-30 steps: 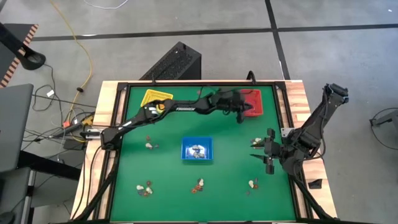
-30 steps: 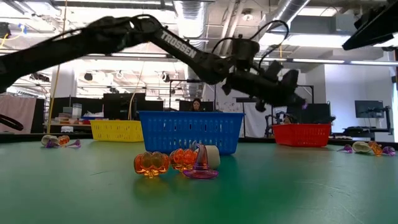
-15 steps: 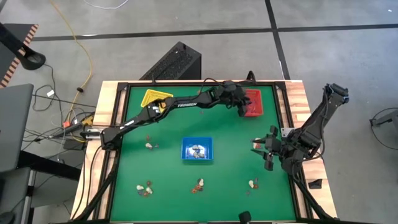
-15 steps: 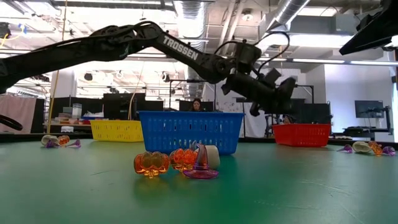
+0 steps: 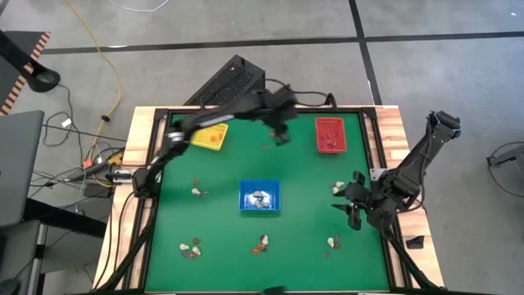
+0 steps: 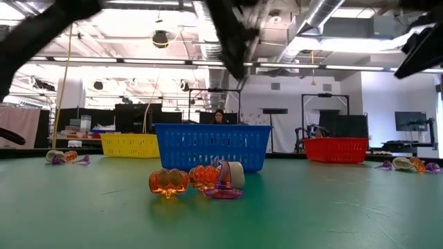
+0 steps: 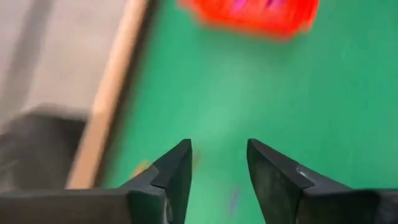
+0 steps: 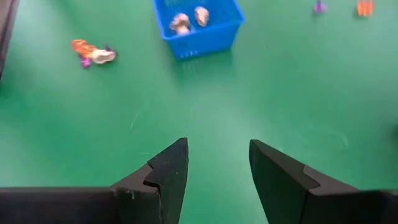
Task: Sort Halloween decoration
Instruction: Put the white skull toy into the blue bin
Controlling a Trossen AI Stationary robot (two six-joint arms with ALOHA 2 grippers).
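the trinkets near the blue tray look light, hard, slippery; pinch one across its middle. left claw and right claw both gape empty.

no legible text in any current view, no readable labels, brand marks, numbers or signs on the arms, trays, table or room background, left arm motion-blurred so any lettering on it is unreadable
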